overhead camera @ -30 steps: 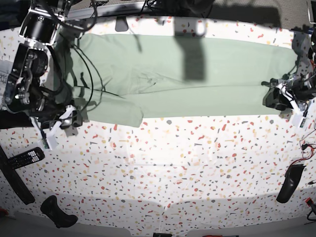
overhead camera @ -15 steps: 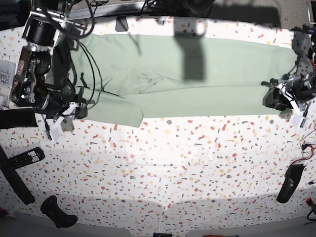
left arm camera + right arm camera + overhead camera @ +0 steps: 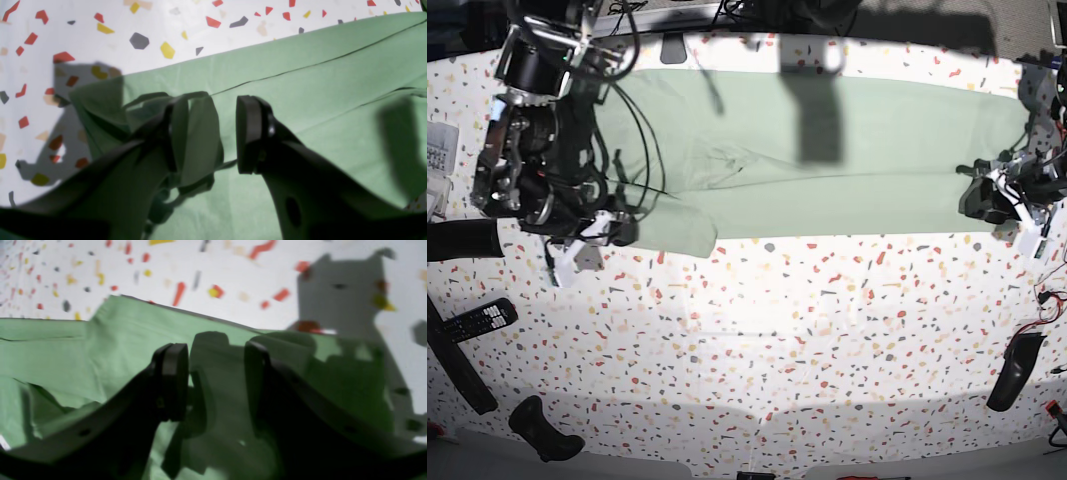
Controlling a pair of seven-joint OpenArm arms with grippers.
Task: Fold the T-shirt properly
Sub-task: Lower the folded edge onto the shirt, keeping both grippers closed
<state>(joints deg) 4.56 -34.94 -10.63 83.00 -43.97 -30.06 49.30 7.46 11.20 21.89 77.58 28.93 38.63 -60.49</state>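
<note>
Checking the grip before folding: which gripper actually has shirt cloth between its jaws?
Neither: the left gripper has no shirt cloth between its jaws. The right gripper shows none.

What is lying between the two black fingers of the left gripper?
In the left wrist view, nothing is between the left gripper fingers; the pale sage-green T-shirt lies below them.

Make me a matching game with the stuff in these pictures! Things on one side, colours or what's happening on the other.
Things:
1. T-shirt
2. table
3. remote control
4. left hand

Descriptions:
a. black with small buttons
b. pale green
c. white with coloured specks
d. has nothing between its fingers

Pairs: 1-b, 2-c, 3-a, 4-d
</note>
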